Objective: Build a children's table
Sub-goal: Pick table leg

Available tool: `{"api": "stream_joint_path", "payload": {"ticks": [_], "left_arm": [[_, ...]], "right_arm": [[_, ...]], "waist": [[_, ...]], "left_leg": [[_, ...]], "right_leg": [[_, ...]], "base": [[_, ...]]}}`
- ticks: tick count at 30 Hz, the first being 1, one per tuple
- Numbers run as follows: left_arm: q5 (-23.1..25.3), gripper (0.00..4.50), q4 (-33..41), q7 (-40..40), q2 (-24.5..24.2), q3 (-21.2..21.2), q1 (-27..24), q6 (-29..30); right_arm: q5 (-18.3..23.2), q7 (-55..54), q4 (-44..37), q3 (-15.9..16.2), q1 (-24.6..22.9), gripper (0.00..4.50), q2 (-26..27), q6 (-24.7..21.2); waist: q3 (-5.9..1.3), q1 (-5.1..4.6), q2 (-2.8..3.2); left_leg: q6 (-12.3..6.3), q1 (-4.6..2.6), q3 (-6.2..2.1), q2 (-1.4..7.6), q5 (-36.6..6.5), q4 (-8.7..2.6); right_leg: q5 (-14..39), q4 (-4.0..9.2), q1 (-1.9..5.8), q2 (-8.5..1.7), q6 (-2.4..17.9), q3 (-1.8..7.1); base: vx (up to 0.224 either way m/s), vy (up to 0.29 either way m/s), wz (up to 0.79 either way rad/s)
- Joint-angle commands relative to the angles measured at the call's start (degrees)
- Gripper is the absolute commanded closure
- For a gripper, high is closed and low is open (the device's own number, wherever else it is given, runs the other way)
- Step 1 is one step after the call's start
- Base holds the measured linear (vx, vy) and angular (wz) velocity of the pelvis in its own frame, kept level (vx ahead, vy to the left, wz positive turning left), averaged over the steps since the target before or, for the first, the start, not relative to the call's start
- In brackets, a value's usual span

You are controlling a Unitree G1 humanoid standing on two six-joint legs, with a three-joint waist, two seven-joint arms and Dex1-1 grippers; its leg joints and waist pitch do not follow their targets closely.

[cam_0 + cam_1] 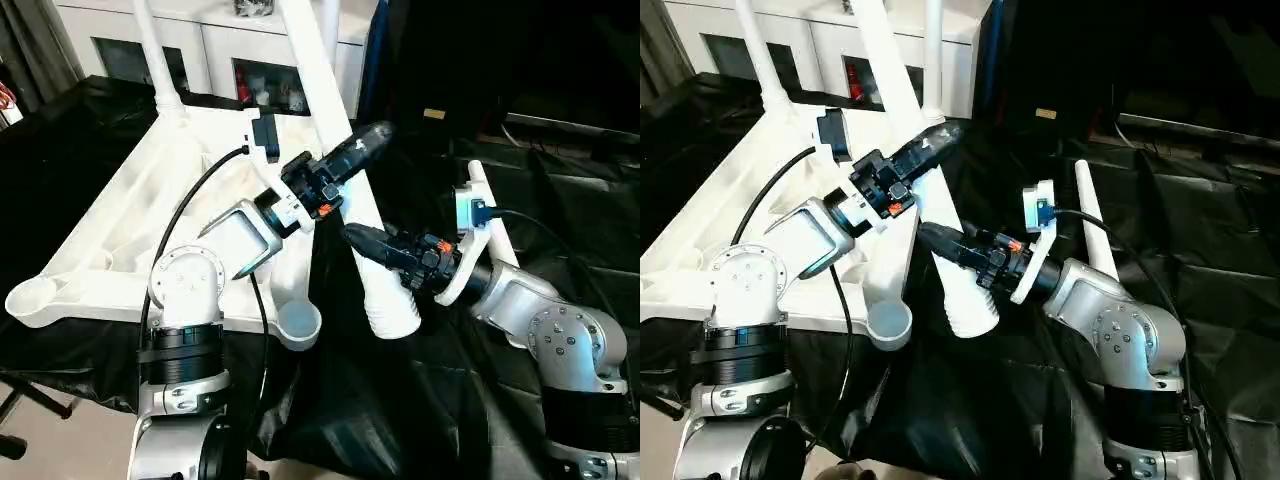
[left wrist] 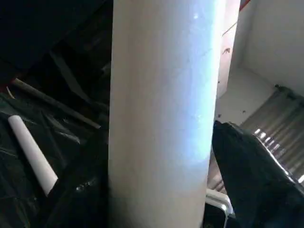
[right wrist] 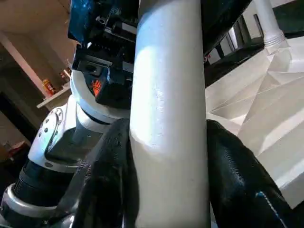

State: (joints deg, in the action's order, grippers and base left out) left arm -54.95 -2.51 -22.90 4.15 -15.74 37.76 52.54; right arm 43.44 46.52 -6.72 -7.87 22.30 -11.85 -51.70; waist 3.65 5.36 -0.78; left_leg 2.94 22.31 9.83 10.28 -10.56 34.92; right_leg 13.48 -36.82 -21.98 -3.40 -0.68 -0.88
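Right gripper (image 1: 365, 240): its two black fingers (image 3: 237, 175) are being kept closed around a white tube leg (image 1: 345, 150), one finger pressed on each side of the tube, low down, just above the leg's ribbed end (image 1: 392, 312).

Left gripper (image 1: 362, 143): it is being held against the same leg, higher up the tube; one black finger (image 2: 251, 175) is seen just beside the tube, and whether the jaws are clamped cannot be told.

Held leg: it is being kept tilted, its ribbed end hanging just above the black cloth (image 1: 400, 420) near the table top's nearest corner, its upper part rising toward the white cabinet (image 1: 210, 45) behind.

Table top (image 1: 120, 230): it is lying upside down on the black cloth, ribbed underside up, to the left of the held leg.

Nearest corner socket (image 1: 299, 325): it is standing empty, just beside the ribbed end of the held leg but apart from it.

Left corner socket (image 1: 30, 298): it is also standing open.

Fitted leg (image 1: 157, 50): it is standing upright in the far corner of the table top.

Loose leg (image 1: 492, 225): it is lying on the black cloth at the right, partly hidden behind the right arm, well apart from the table top.
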Motion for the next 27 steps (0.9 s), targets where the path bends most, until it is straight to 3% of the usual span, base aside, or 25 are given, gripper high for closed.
{"api": "stream_joint_path", "payload": {"ticks": [1,11,17,20,22,25,27], "left_arm": [[-1.75,1.62,0.78,0.3,0.11,0.14,0.41,0.22],[-2.14,2.57,1.0,0.4,-0.26,0.4,0.04,0.77],[-0.35,2.64,1.15,0.38,-1.05,1.44,-0.04,-0.31],[7.17,2.65,2.92,0.45,-3.66,6.18,-0.03,-4.25],[11.39,2.65,3.97,2.03,-4.95,8.93,0.58,-5.73],[17.42,2.66,4.14,6.5,-6.29,12.1,2.32,-7.22],[18.87,2.66,4.07,7.48,-6.78,13.0,2.78,-7.5]], "right_arm": [[0.12,-0.94,-0.59,0.06,0.36,2.67,-0.76,0.21],[0.18,-1.61,-0.45,0.6,0.14,2.67,-1.01,0.86],[0.11,-1.84,-0.64,1.22,0.07,2.68,-1.51,1.48],[-1.96,-2.92,-0.98,2.38,0.46,1.98,-2.18,2.71],[-3.78,-3.24,-1.97,4.17,0.77,1.96,-3.06,3.2],[-9.82,-6.22,-2.77,8.34,1.57,1.64,-4.15,5.31],[-11.33,-7.04,-2.66,9.53,1.89,1.55,-4.4,5.81]], "waist": [[-3.88,0.21,-0.47],[-3.91,0.24,-0.4],[-3.93,0.23,-0.43],[-3.96,0.31,-0.35],[-3.99,0.26,-0.35],[-3.99,0.15,-0.34],[-3.97,0.03,-0.4]], "left_leg": [[0.07,-1.02,-0.63,2.12,-3.59,-4.0],[0.25,-1.09,-0.67,2.14,-3.69,-4.03],[0.33,-1.03,-0.63,2.1,-3.53,-4.0],[0.26,-1.11,-0.72,2.24,-3.31,-4.06],[0.73,-1.12,-0.78,2.35,-3.07,-4.1],[1.55,-1.13,-0.79,2.25,-3.17,-4.06],[1.72,-1.12,-0.75,2.16,-3.29,-4.05]], "right_leg": [[-0.53,4.53,2.73,-3.79,11.95,1.84],[-0.44,4.5,2.74,-3.79,11.91,1.83],[-0.68,4.47,2.8,-3.77,11.83,1.84],[-0.78,4.53,2.74,-3.79,11.09,1.86],[-0.8,4.46,2.74,-3.77,10.15,1.83],[-0.68,4.48,2.73,-3.7,9.18,1.87],[-0.61,4.45,2.76,-3.77,9.21,1.89]], "base": [[0.0,0.0,0.0],[0.0,0.0,0.0],[0.0,0.0,0.0],[0.0,0.0,0.0],[0.0,0.0,0.0],[0.0,0.0,0.0],[0.0,0.0,0.0]]}}
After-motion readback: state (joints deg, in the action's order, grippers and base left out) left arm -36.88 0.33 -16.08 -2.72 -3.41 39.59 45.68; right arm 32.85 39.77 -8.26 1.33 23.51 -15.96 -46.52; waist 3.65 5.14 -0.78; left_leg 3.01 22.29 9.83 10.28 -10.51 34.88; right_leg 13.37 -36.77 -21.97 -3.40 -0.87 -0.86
